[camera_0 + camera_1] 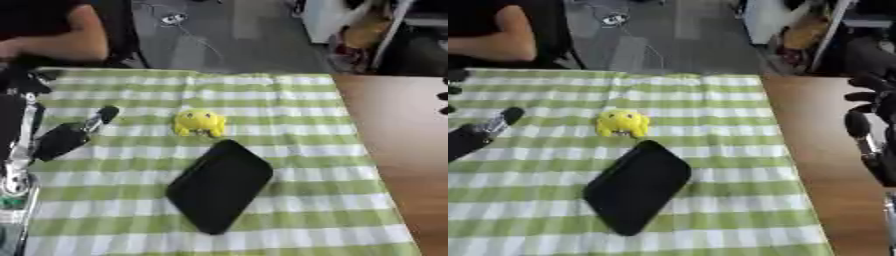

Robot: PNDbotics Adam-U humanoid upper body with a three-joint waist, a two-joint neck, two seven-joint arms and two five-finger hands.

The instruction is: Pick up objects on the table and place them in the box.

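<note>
black box (219, 186) lies diagonal, long axis toward far right; left hand (63, 138) fingers open.

A green-and-white checked tablecloth (289, 150) fills most of the frame. At its centre sits a bright yellow soft toy (199, 121); below it lies a plain black flat tray (220, 185). Bare brown wooden tabletop (815, 130) shows at right.

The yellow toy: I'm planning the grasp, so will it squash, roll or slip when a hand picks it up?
The yellow toy looks rounded and plush, so it probably squashes rather than breaks. It sits on small feet on the cloth, so it seems unlikely to roll. It is small beside the black tray, so it is probably light.
</note>
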